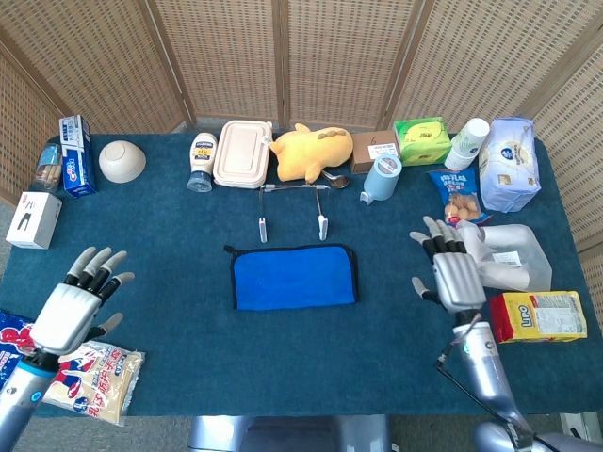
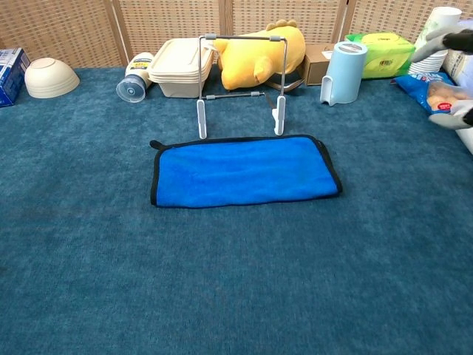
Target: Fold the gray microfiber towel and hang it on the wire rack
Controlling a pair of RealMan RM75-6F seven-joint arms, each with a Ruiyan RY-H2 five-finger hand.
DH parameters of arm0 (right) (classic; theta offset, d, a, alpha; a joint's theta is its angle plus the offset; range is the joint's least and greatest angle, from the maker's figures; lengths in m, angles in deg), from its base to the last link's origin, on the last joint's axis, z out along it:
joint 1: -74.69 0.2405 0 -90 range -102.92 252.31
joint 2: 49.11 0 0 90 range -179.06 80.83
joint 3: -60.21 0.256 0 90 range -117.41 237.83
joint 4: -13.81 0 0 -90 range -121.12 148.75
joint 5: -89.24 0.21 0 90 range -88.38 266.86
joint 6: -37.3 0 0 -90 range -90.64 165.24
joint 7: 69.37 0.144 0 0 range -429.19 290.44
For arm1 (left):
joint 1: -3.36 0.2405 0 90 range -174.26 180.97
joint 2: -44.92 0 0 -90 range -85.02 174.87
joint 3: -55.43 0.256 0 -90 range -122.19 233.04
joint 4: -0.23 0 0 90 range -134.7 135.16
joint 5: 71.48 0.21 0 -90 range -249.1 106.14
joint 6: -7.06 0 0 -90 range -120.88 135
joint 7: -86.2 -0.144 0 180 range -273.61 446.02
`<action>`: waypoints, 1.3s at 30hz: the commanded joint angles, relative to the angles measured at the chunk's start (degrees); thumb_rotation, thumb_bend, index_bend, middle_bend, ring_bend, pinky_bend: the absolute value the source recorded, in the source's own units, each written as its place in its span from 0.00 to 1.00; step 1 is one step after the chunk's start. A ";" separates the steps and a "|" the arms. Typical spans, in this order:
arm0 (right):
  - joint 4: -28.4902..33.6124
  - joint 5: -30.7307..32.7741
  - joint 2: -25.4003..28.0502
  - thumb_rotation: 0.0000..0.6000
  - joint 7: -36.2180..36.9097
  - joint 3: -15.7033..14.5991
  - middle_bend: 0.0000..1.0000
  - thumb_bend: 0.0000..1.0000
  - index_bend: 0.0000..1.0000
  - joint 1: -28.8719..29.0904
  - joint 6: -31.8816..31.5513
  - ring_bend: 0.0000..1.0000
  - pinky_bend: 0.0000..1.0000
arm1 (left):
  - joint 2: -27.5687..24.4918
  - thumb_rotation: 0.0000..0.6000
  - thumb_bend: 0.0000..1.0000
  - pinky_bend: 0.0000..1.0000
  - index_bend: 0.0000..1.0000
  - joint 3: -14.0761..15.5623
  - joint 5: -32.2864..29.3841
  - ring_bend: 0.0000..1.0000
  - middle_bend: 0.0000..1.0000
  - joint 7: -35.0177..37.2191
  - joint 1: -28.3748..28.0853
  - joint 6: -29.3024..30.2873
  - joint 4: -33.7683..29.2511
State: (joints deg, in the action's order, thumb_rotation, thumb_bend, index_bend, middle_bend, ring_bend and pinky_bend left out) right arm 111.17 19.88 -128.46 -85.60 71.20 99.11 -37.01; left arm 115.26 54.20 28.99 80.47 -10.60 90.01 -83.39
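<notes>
I have both hands off the towel [image 1: 295, 277], palms down over the blue cloth of the table [image 1: 188, 348] with fingers spread and nothing in them. My right hand [image 1: 452, 271] floats well to the right of the towel, its fingertips [image 1: 431, 229] pointing away from me toward a snack bag [image 1: 458, 206], and it sits just beside a clear plastic pouch [image 1: 504, 256], with a yellow box [image 1: 537, 315] further right of that. My left hand [image 1: 75, 303] hangs far to the left of the towel, near the front corner, over a packet of snacks [image 1: 99, 379]. The towel itself looks bright blue with a dark edge in both views, not gray; it lies flat as a long rectangle, and neither hand touches it. The wire rack [image 2: 240, 81] stands upright just behind the towel, its two white feet close to the towel's far edge, and nothing hangs on it. Behind the rack sit a yellow plush toy [image 1: 311, 153] and a lidded food box [image 1: 242, 153], and right of the rack a pale blue holder [image 2: 343, 71]. In the chest view I get only a blurred sliver of my right hand [image 2: 454, 74] at the frame's right edge, too cut off to read there, and my left hand does not show at all.
</notes>
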 commanded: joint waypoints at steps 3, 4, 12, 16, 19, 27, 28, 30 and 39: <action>2.93 -1.49 2.37 1.00 0.11 -1.51 0.04 0.28 0.19 -3.02 -3.17 0.00 0.00 | 3.13 1.00 0.30 0.00 0.27 -0.95 2.45 0.00 0.12 3.14 -5.52 -3.48 6.74; 3.28 -1.61 2.73 1.00 0.11 -1.69 0.04 0.28 0.19 -3.47 -3.60 0.00 0.00 | 3.55 1.00 0.30 0.00 0.27 -0.98 2.73 0.00 0.12 3.66 -6.54 -4.27 7.74; 4.64 -1.93 4.07 1.00 -0.06 -1.88 0.04 0.28 0.18 -5.31 -5.41 0.00 0.00 | 7.54 1.00 0.30 0.00 0.24 -0.48 5.06 0.00 0.09 5.49 -12.73 -8.36 15.19; 4.93 -1.92 4.35 1.00 0.00 -1.97 0.04 0.28 0.18 -6.00 -5.88 0.00 0.00 | 10.45 1.00 0.30 0.00 0.22 -0.30 5.78 0.00 0.08 6.11 -15.32 -9.62 18.95; 5.17 -1.92 4.67 1.00 0.05 -1.99 0.04 0.28 0.18 -6.56 -6.35 0.00 0.00 | 12.90 1.00 0.30 0.00 0.22 -0.23 5.89 0.00 0.08 7.16 -17.10 -10.37 21.65; 5.97 -1.76 6.04 1.00 0.46 -1.81 0.04 0.28 0.17 -8.22 -7.72 0.00 0.00 | 18.94 1.00 0.30 0.00 0.21 0.57 5.79 0.00 0.07 10.07 -21.29 -12.34 28.93; 6.05 -1.69 6.20 1.00 0.54 -1.78 0.04 0.28 0.17 -8.42 -7.86 0.00 0.00 | 19.67 1.00 0.30 0.00 0.21 0.61 5.61 0.00 0.07 10.33 -21.76 -12.75 29.68; 6.26 -1.73 6.54 1.00 0.65 -1.78 0.04 0.28 0.17 -8.79 -8.04 0.00 0.00 | 21.34 1.00 0.30 0.00 0.21 0.78 5.27 0.00 0.06 10.98 -22.71 -13.13 31.59; 6.81 -1.66 7.20 1.00 0.61 -1.58 0.04 0.28 0.17 -9.68 -8.41 0.00 0.00 | 26.07 1.00 0.30 0.00 0.21 2.07 4.77 0.00 0.06 13.39 -25.53 -13.96 37.83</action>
State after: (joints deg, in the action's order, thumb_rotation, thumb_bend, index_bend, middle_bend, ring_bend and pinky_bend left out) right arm 117.98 18.22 -121.27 -84.98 69.62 89.44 -45.43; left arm 140.51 55.93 33.91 93.34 -35.41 76.48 -46.55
